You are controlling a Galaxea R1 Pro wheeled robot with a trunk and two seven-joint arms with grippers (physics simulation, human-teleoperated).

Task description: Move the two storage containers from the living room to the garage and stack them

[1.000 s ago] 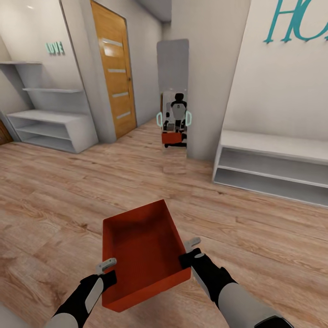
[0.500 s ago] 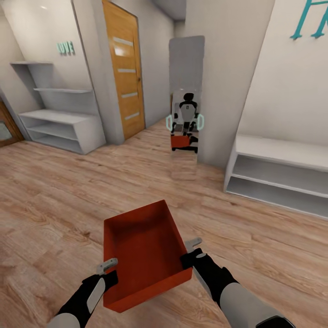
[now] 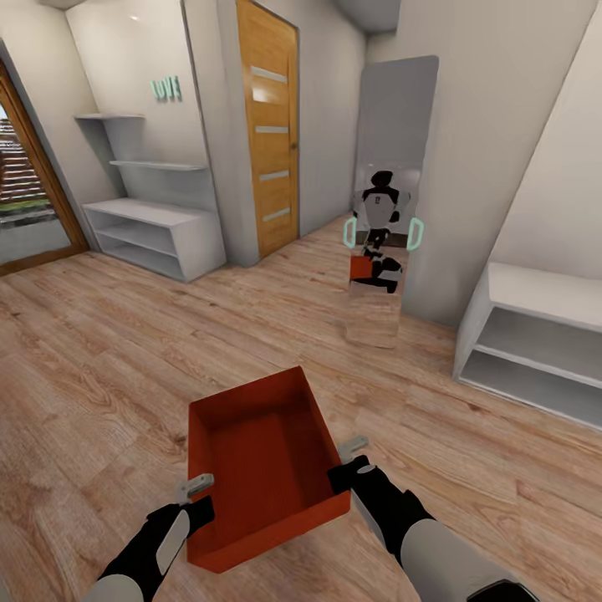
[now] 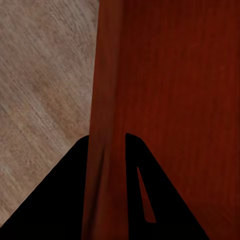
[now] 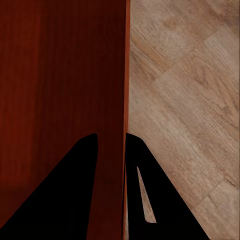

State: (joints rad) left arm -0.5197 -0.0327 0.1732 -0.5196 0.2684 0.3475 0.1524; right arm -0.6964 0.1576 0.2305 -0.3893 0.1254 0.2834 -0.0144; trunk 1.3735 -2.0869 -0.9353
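**Container held between both end effectors, hallway ahead**

Left end effector (image 3: 197, 492) is clamped on the left side wall of the orange-red storage container (image 3: 263, 464), near its close corner; the left wrist view shows the wall (image 4: 107, 125) running between the two dark fingers (image 4: 55, 200), one inside the bin, one outside. Container sits low center in the head view, open top up, held above the floor and tilted a bit to one side. Right end effector (image 3: 349, 460) is clamped on the right side wall; the right wrist view shows that thin wall edge (image 5: 125, 75) between its fingers (image 5: 75, 195).

Below is a light wood-plank floor (image 3: 100, 351). Far left, a wood-framed glass door (image 3: 25, 192); then white open shelves (image 3: 150, 226) under teal wall letters (image 3: 165, 88); then a wooden door with glass slats (image 3: 272, 125); a tall mirror (image 3: 389, 184) reflecting the robot with the bin; at right a low white shelf unit (image 3: 535, 334). Walls pale.

Both arms reach forward from the bottom edge, forearms angled inward, black wrists flanking the bin.
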